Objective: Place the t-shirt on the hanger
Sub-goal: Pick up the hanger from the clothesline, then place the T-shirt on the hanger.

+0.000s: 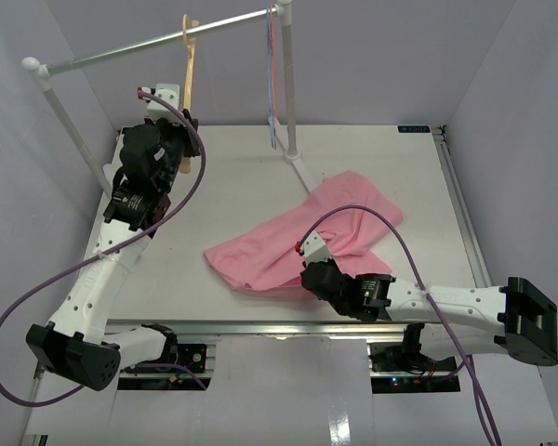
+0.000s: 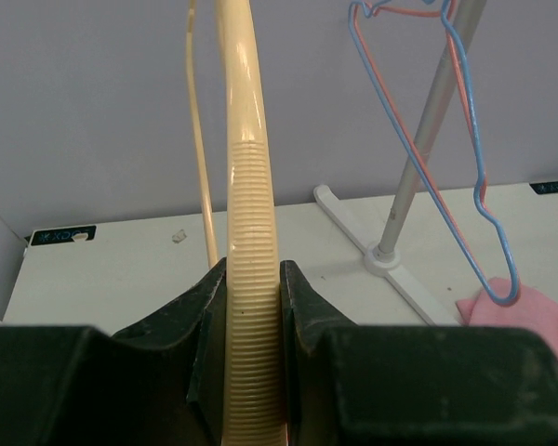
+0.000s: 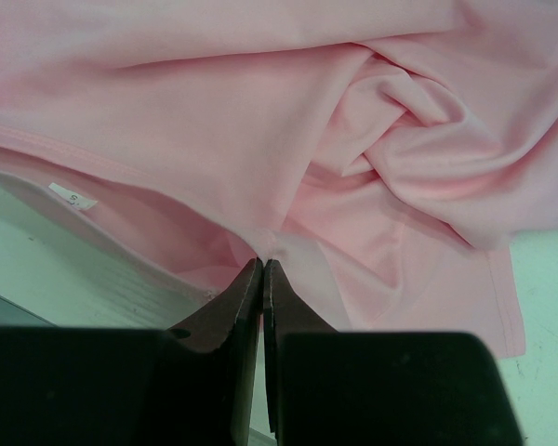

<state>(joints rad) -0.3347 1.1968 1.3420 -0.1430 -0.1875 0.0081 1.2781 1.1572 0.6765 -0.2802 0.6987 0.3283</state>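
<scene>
The light pink t-shirt (image 1: 307,232) lies crumpled on the table at centre right; it fills the right wrist view (image 3: 288,121). My right gripper (image 1: 312,253) (image 3: 262,262) is shut on a pinch of the t-shirt's near edge. The pale tan hanger (image 1: 188,84) hangs from the rail at the back left. My left gripper (image 1: 175,139) (image 2: 253,279) is shut on the hanger's ribbed arm (image 2: 249,279), which rises upright between the jaws.
A white rail (image 1: 158,39) on posts spans the back left; its post and foot (image 1: 293,149) stand behind the t-shirt. Thin pink and blue hangers (image 1: 273,65) (image 2: 465,149) hang at the rail's right end. Walls enclose the table.
</scene>
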